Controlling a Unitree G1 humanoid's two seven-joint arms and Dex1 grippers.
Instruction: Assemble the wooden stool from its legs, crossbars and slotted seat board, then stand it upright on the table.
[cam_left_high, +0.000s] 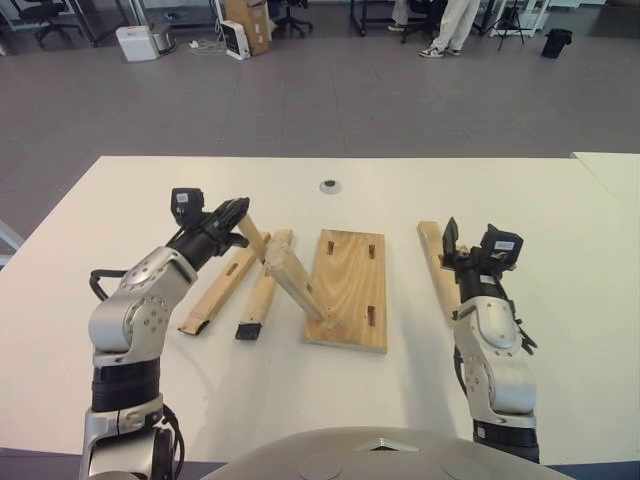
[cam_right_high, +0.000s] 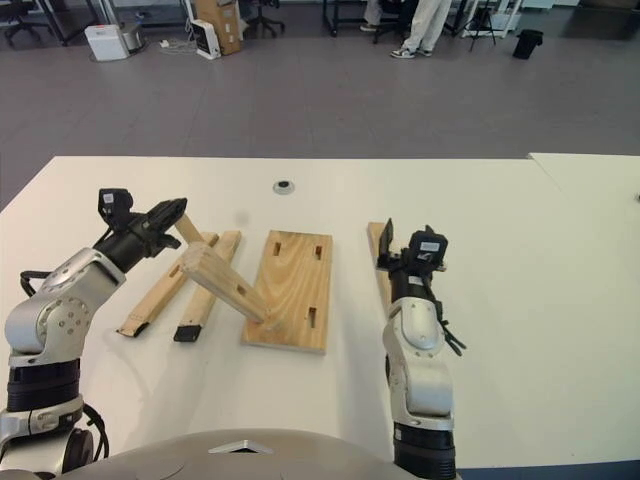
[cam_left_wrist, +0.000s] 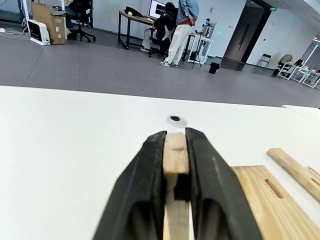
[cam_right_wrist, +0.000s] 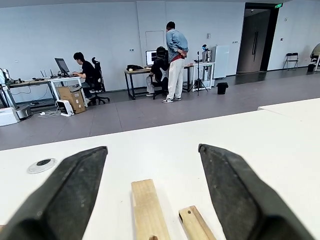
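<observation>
My left gripper is shut on a wooden crossbar. It holds the piece tilted above the table, with a separate leg standing in the slotted seat board. In the left wrist view the black fingers clamp the wood between them. Two more legs lie flat left of the board. My right gripper stands open well above the table, near another leg that lies right of the board. Two wooden ends lie on the table beyond its spread fingers.
A small round grommet sits in the white table behind the board. A second table adjoins at the far right. Office furniture, boxes and people stand far behind on the grey floor.
</observation>
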